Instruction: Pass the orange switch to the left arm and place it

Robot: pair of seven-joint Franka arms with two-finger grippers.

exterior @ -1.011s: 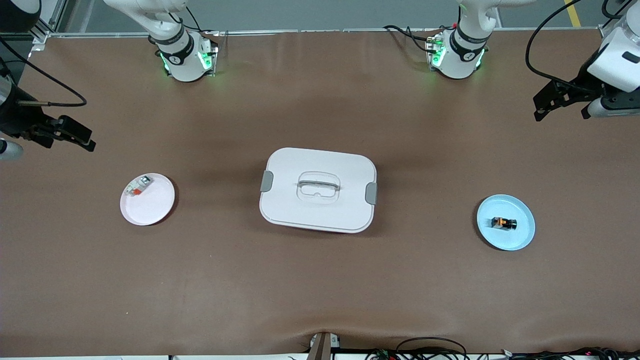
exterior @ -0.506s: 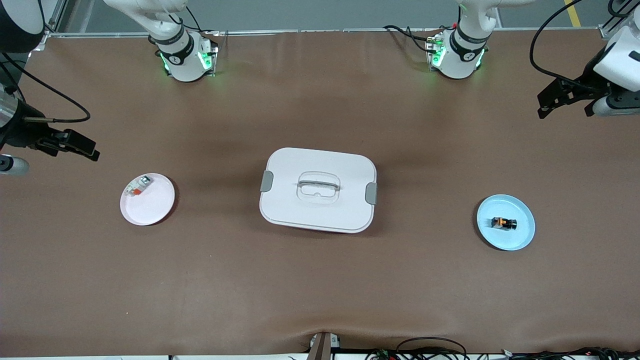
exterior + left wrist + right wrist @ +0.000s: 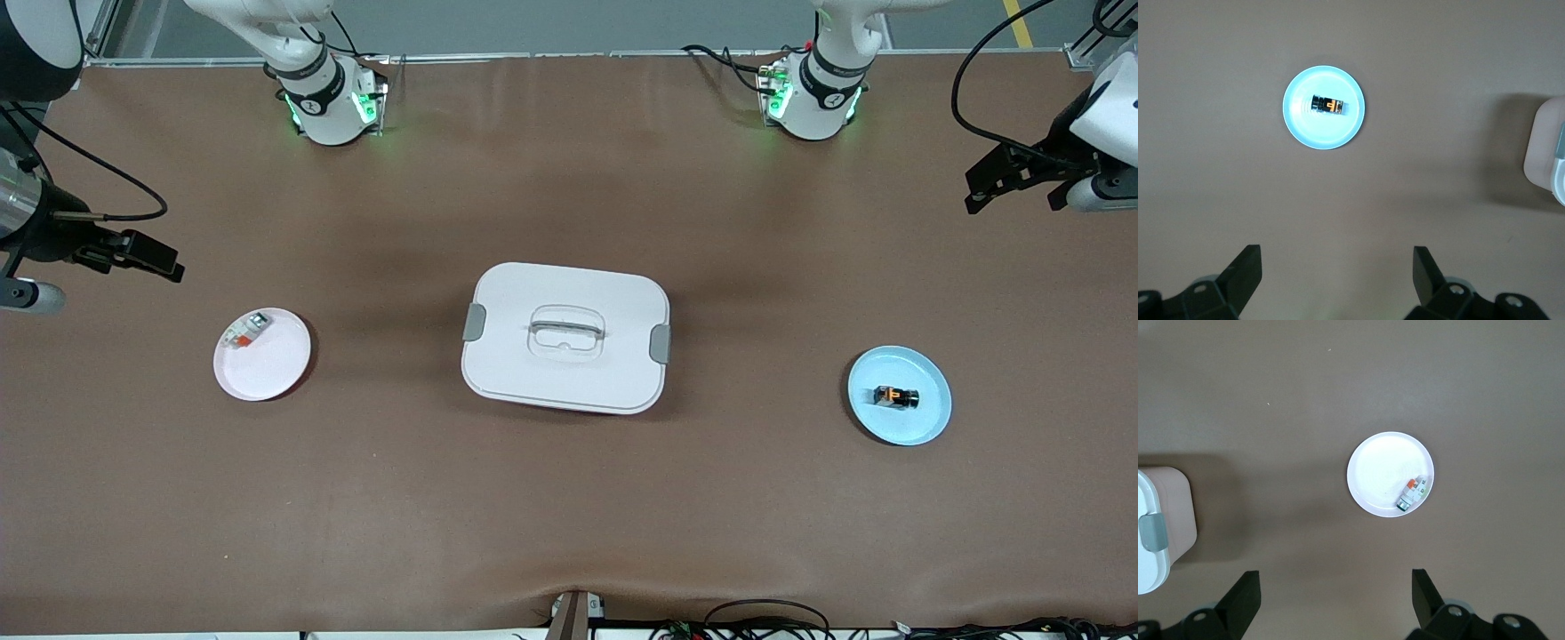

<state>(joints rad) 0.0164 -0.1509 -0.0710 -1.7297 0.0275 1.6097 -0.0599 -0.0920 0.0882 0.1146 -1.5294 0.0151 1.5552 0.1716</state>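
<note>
a small black-and-orange battery (image 3: 895, 396) (image 3: 1328, 105) is seen lying on its side in the middle of a light blue plate (image 3: 925, 427) (image 3: 1305, 130), toward the left arm's end of the tabletop (image 3: 569, 498). the left tool (image 3: 1016, 178) (image 3: 1336, 277) is held in the air over bare tabletop at that same end, well apart from the battery, with its fingers (image 3: 1245, 267) spread wide and nothing between them. the plate carries only the battery.

the box (image 3: 565, 336) is set at the middle of the tabletop, lid on and grey latches at both short sides; an edge of it is caught in both wrist views (image 3: 1548, 150) (image 3: 1158, 533).

toward the right arm's end, a white plate (image 3: 267, 369) (image 3: 1378, 477) is set flat, about level with the box. the orange switch, a small white-grey piece with a red-orange tab (image 3: 245, 332) (image 3: 1413, 492), is seen resting in it near the rim. the right tool (image 3: 133, 252) (image 3: 1336, 597) is held over bare tabletop beside that plate, its fingers (image 3: 1245, 590) likewise wide apart and holding nothing.
</note>
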